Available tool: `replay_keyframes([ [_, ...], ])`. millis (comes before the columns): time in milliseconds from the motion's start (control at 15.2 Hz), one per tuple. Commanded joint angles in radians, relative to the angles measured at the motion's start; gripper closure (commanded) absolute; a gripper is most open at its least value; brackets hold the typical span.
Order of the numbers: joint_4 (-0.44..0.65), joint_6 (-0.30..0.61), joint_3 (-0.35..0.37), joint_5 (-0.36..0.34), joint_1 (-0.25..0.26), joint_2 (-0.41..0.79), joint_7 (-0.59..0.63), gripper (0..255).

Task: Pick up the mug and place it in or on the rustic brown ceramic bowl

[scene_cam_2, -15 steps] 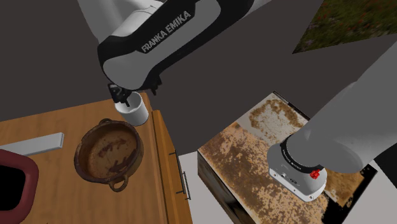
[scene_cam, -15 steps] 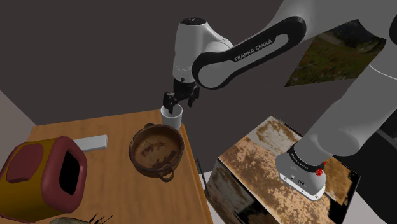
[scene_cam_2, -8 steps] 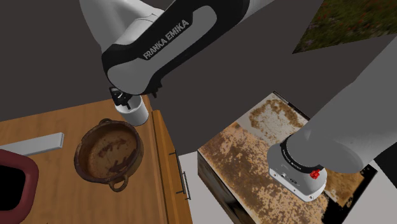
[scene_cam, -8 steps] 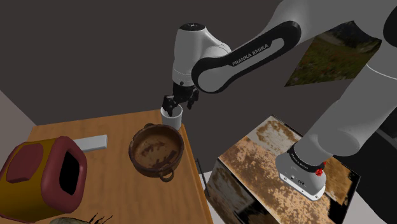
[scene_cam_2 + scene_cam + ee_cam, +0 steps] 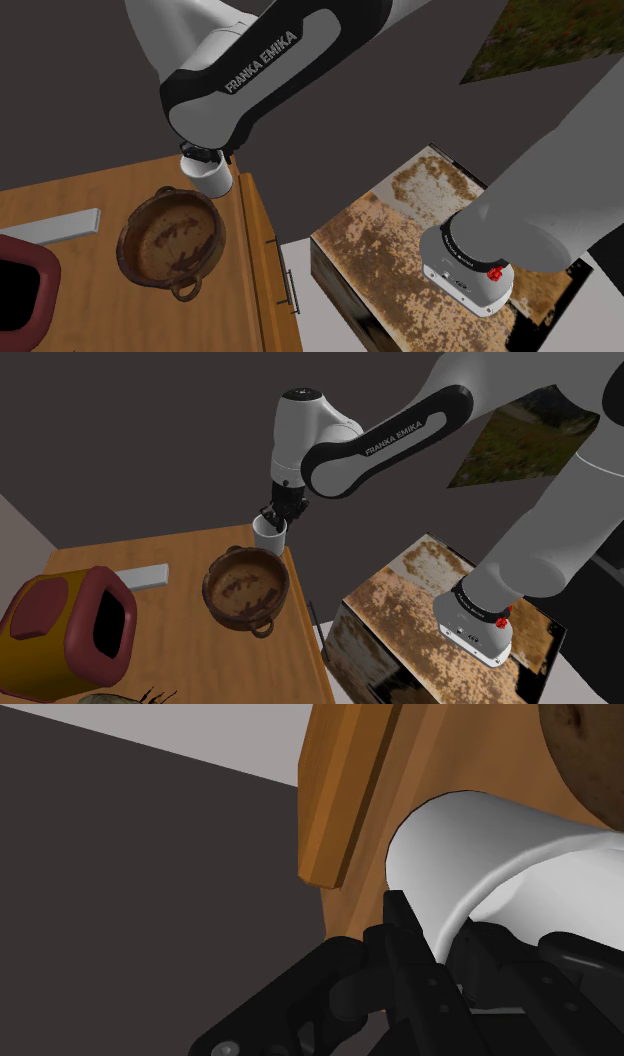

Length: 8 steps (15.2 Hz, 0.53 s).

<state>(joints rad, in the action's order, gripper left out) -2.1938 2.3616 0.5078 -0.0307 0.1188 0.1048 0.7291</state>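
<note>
I have the hand (image 5: 276, 518) clenched on the white mug's (image 5: 268, 539) rim, one finger outside the wall and one inside, ready for lifting. The mug stands at the desk's (image 5: 175, 617) far corner, just beside the brown bowl (image 5: 245, 592).

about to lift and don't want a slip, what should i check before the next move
1. Fingers on mug: the gripper straddles the mug wall at the rim and looks clamped: ok.
2. Mug upright: ok.
3. Mug off the table: not ok, it stands at the corner.
4. Nothing lying in the bowl: ok.
5. Way from mug to bowl: they sit side by side with nothing between: ok.
6. Grip firm enough to lift: cannot tell.
</note>
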Motion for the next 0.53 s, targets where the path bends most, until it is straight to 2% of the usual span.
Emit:
replay_keyframes([
  [0,0.000,0.000,0.000,0.000,0.000,0.000,0.000,255],
  [198,0.000,0.000,0.000,0.000,0.000,0.000,0.000,255],
  [462,0.021,-0.051,0.003,0.023,-0.004,-0.034,-0.015,255],
])
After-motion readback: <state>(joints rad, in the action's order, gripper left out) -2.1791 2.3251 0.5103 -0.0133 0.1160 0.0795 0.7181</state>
